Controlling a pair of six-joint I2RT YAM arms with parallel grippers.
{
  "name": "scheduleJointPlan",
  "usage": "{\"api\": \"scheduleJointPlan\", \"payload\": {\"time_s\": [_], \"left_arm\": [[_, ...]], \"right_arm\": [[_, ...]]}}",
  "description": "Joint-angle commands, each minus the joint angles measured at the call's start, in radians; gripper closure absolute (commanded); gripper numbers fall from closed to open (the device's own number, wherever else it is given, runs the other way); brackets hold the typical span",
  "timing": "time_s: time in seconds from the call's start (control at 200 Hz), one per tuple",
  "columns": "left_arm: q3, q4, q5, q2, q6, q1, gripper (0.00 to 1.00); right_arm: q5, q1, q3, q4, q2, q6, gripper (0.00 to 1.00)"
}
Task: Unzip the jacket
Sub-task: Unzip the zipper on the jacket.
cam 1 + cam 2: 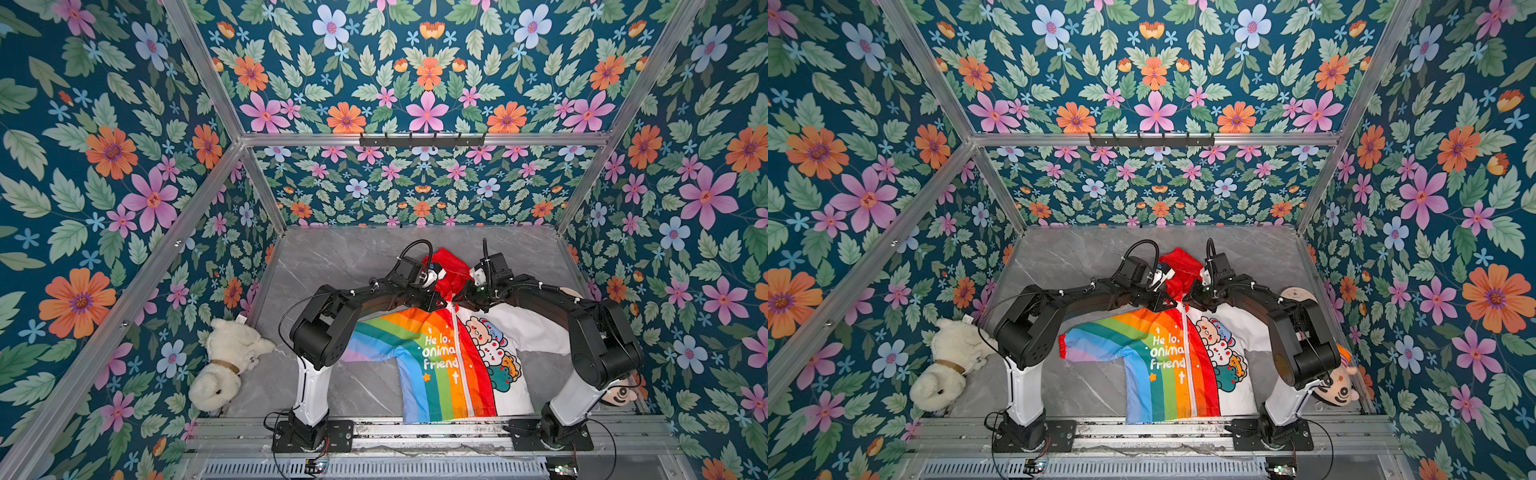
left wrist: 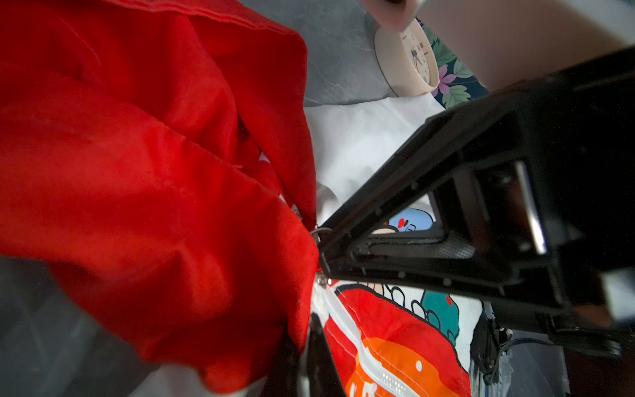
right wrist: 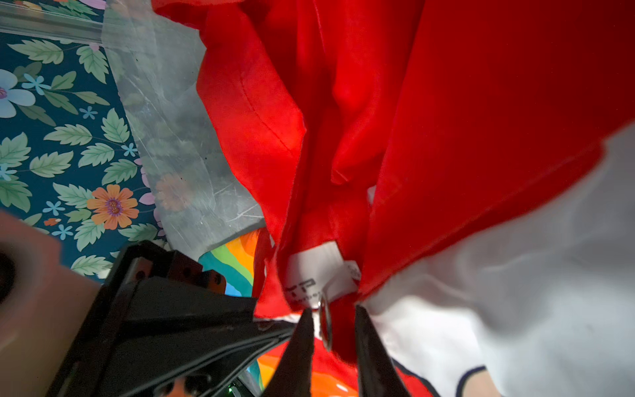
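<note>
Since your right gripper [image 3: 331, 347] stands only slightly apart around the zipper ring [image 3: 324, 323], with red collar cloth in the gap too, you could pinch fabric instead of the ring and jam the slider. Your left gripper [image 2: 302, 357] is clamped tight on the collar of the jacket [image 1: 436, 361], which lies flat on the table [image 1: 332, 257], hood away from the bases. If that hold slips, I'd guess the whole jacket just drags along. Room's decent down the zipper line between your arms, but the hem already meets the front rail [image 1: 415, 428]. The plush bear [image 1: 224, 361] sits well apart.
</note>
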Motion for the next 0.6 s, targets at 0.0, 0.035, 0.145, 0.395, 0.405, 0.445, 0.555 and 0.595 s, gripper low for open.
{"api": "scheduleJointPlan", "payload": {"time_s": [0.0, 0.035, 0.145, 0.395, 0.405, 0.445, 0.555, 0.595], "left_arm": [[0.006, 0.010, 0.012, -0.001, 0.010, 0.001, 1.00], [0.006, 0.008, 0.012, -0.001, 0.011, 0.001, 1.00], [0.006, 0.007, 0.013, -0.002, 0.010, 0.000, 1.00], [0.006, 0.010, 0.022, -0.001, 0.009, -0.001, 1.00], [0.006, 0.010, 0.022, -0.001, 0.009, -0.001, 1.00], [0.006, 0.010, 0.024, -0.001, 0.010, -0.001, 1.00], [0.006, 0.010, 0.026, -0.001, 0.009, -0.001, 1.00], [0.007, 0.010, 0.025, -0.001, 0.009, -0.001, 1.00]], "right_arm": [[-0.007, -0.001, 0.004, 0.017, -0.005, -0.011, 0.80], [-0.009, 0.000, 0.006, 0.014, -0.004, -0.011, 0.80], [-0.008, -0.001, 0.013, 0.008, 0.006, -0.012, 0.81], [0.009, -0.001, 0.029, -0.008, 0.021, -0.021, 0.85], [0.009, -0.001, 0.030, -0.009, 0.021, -0.021, 0.85], [0.009, 0.000, 0.034, -0.010, 0.022, -0.023, 0.86], [0.012, -0.001, 0.040, -0.017, 0.026, -0.027, 0.88], [0.013, -0.001, 0.041, -0.019, 0.027, -0.029, 0.89]]}}
